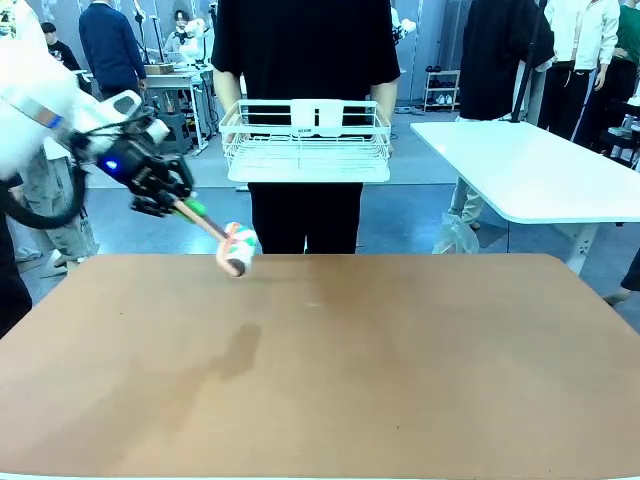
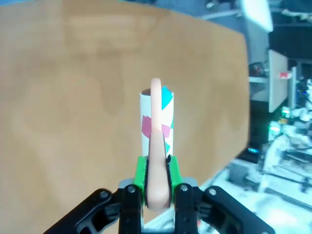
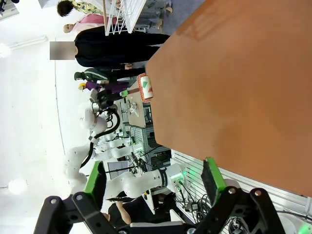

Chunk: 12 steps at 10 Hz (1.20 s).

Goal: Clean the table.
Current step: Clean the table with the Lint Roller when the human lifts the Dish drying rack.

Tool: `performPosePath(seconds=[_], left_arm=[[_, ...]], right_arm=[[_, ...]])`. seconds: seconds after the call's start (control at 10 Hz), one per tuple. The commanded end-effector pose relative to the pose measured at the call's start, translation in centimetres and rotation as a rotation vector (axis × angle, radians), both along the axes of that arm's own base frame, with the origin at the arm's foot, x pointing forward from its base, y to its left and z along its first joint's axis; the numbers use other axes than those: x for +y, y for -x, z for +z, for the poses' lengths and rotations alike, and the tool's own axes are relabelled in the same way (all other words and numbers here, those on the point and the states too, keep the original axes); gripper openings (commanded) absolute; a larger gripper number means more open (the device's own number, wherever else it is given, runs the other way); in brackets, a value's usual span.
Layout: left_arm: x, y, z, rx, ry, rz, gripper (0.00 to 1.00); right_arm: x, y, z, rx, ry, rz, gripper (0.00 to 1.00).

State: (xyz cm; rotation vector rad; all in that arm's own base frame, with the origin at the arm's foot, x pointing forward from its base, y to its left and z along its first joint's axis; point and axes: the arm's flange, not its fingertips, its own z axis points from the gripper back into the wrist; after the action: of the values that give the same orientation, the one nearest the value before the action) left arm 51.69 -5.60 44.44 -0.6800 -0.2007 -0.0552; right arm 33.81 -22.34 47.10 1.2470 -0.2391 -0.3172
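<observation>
The table [image 1: 400, 370] has a wide, bare reddish-brown top. My left gripper [image 1: 185, 207] hangs above its far left part, shut on the peach handle [image 2: 157, 165] of a roller [image 1: 237, 248]. The roller's white drum [image 2: 157, 122] carries pink and teal patches and points away from the green pads [image 2: 140, 173]. It is in the air and throws a shadow on the table. In the right wrist view my right gripper [image 3: 152, 170] stands open off the table's edge [image 3: 243, 87], nothing between its fingers. The roller [image 3: 145, 87] shows far off there.
A person in black stands at the far side and holds a white wire basket [image 1: 305, 140] at waist height. A white-topped table [image 1: 530, 165] stands at the back right. Other people stand behind it.
</observation>
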Motion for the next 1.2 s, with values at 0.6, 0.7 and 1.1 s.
performPosePath(seconds=[0.6,0.7,1.1], left_arm=[[7.6,3.5,6.2,-0.090,-0.424,0.048,0.22],[7.5,3.2,5.6,-0.107,-0.393,0.040,0.22],[8.0,3.3,6.3,-0.098,-0.407,0.034,0.22]], right_arm=[[0.1,0.1,0.2,-0.014,-0.009,0.002,1.00],[0.1,0.1,0.2,-0.014,-0.009,0.002,1.00],[0.1,0.1,0.2,-0.014,-0.009,0.002,1.00]])
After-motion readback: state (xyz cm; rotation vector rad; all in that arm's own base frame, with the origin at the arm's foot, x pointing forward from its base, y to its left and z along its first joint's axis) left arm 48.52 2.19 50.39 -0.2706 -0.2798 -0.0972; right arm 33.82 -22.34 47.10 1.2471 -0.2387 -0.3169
